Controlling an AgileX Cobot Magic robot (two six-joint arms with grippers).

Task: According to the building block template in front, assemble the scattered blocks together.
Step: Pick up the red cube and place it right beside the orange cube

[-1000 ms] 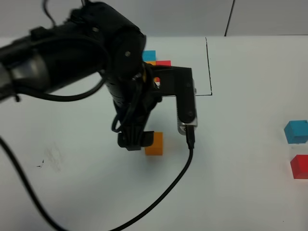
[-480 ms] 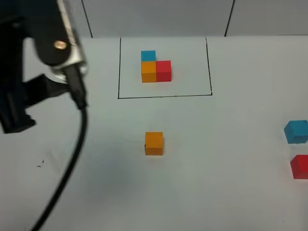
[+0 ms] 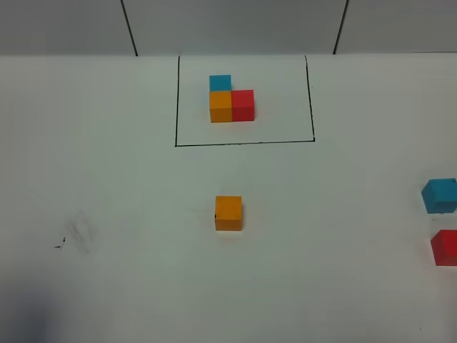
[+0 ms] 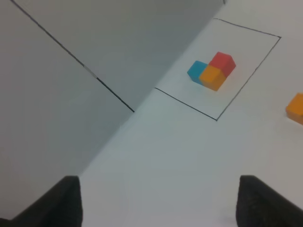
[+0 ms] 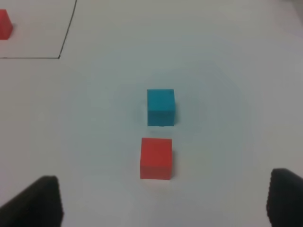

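- White surface (image 3: 107,214) under the lights, and the building block template (image 3: 231,106) sits inside its black outline (image 3: 243,143) at the far side.
- Nothing is joined yet: the orange block (image 3: 228,213) waits alone mid-surface, while the blue block (image 3: 438,196) and red block (image 3: 444,247) sit near each other, well off right.
- Wide and empty, the left pincer (image 4: 165,203) looks toward the template.
- Over blue and red, the right pincer (image 5: 161,201) gapes empty too.
- Neither arm shows in the high view.

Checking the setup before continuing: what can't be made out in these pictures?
- High view: red cube cut by the right edge; faint table mark too small to read.
- Left wrist view: loose orange cube cut by the picture edge.
- Right wrist view: template mostly outside the frame, only its red corner shows.
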